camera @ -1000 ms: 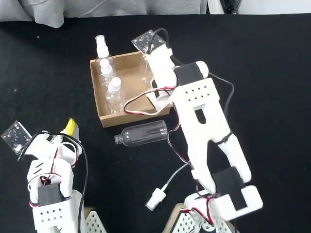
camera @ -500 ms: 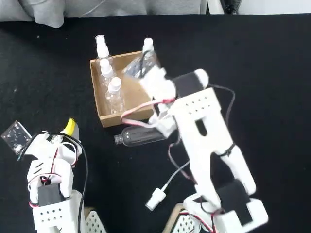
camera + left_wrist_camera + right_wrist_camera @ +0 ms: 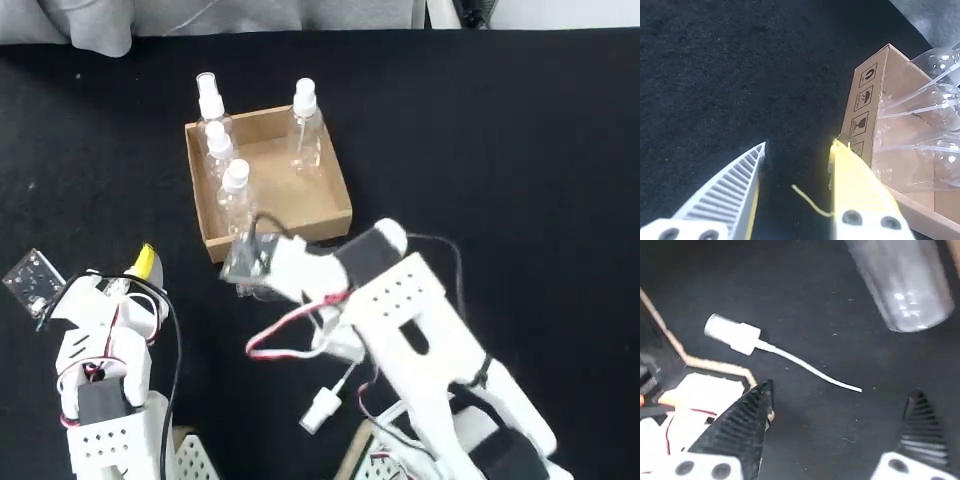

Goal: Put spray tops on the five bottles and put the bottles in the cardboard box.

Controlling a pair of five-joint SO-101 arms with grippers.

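Black table [image 3: 520, 130]; brown cardboard box [image 3: 338, 212] with black printed symbols; clear bottles [image 3: 305, 140], white spray tops [image 3: 304, 92]; left end effector [image 3: 798, 146] ribbed, half yellow, half pale grey; right end effector [image 3: 842, 389] ribbed black.

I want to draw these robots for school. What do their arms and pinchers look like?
The left arm and the right arm are white plastic with little holes, black blocks and red, white and black wires. The left gripper has one yellow and one grey ribbed finger. The right gripper has black ribbed fingers.
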